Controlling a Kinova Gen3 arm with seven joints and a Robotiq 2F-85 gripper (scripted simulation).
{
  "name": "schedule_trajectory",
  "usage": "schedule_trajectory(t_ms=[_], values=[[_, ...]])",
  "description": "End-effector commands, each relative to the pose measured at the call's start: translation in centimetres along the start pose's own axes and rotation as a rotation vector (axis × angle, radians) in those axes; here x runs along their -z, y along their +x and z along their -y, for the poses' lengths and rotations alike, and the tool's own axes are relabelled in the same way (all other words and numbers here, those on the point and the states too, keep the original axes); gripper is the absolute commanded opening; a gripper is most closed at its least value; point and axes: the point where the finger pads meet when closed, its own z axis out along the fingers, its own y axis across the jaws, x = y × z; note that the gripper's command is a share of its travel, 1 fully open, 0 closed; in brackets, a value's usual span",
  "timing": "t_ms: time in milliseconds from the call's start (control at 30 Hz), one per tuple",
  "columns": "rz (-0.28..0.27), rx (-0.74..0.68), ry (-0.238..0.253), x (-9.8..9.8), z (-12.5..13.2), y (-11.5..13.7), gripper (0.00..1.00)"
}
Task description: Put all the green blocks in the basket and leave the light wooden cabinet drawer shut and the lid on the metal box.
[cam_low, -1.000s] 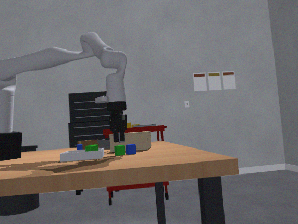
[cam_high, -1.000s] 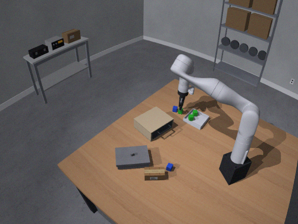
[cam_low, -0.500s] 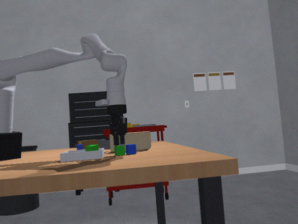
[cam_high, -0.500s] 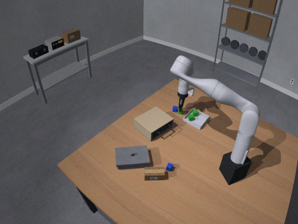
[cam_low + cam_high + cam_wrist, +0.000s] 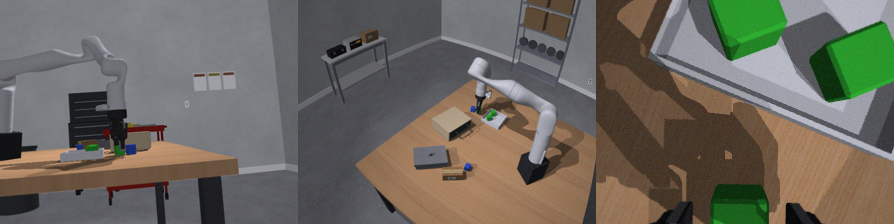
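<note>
My gripper (image 5: 478, 112) (image 5: 119, 149) (image 5: 739, 212) is partly open and low, its fingers on either side of a green block (image 5: 120, 153) (image 5: 740, 194) on the table, with gaps beside it in the wrist view. The grey-white basket (image 5: 490, 124) (image 5: 78, 156) (image 5: 771, 108) holds two green blocks (image 5: 493, 113) (image 5: 488, 117) (image 5: 748, 22) (image 5: 861, 62). The light wooden cabinet (image 5: 451, 120) has a dark front with a handle; no drawer plainly sticks out. The grey metal box's lid (image 5: 423, 154) lies on the box; whether fully down is unclear.
A blue block (image 5: 473, 109) (image 5: 131, 149) stands close beside the gripper, on the side away from the basket. Another blue block (image 5: 467, 166) (image 5: 79, 147) lies beside a small cardboard box (image 5: 452, 175), near the metal box. The cabinet stands between the basket and the metal box.
</note>
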Motion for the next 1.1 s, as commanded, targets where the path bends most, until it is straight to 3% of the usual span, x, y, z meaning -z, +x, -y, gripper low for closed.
schedule_trajectory(t_ms=[0,1067], values=[[0.002,0.0,0.001,-0.3,0.1,-0.1,0.63],[0.002,0.0,0.001,-1.4,0.1,-0.1,0.63]])
